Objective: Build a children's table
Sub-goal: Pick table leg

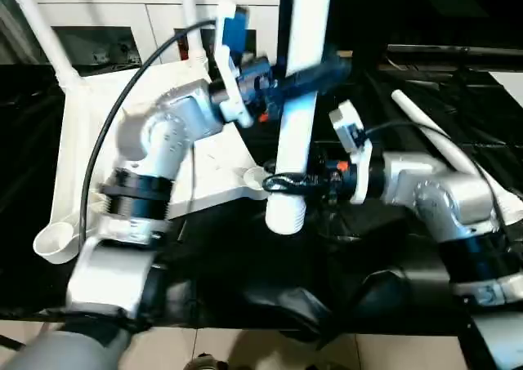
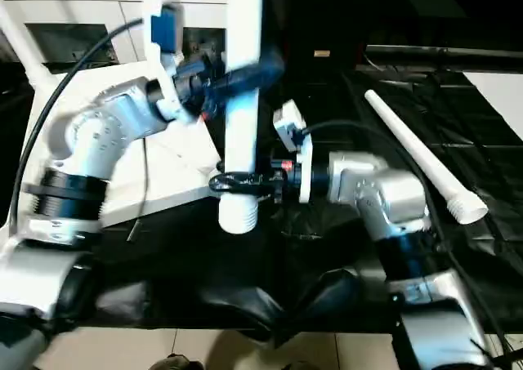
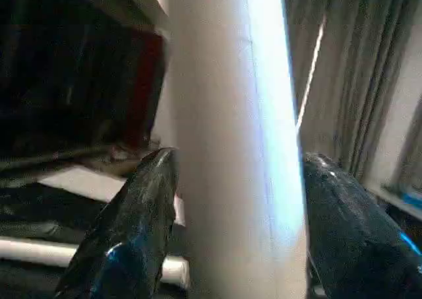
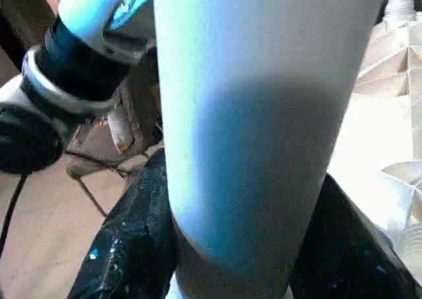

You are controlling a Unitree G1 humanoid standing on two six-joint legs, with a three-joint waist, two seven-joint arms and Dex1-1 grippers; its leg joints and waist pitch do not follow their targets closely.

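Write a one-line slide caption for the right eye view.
Both grippers, left high and right low, hold a white table leg upright beside the overturned tabletop.

left arm: silver forearm angled up and inward | left pincer: fingers astride the upright leg, higher up | right pincer: closed around it near its lower end, level
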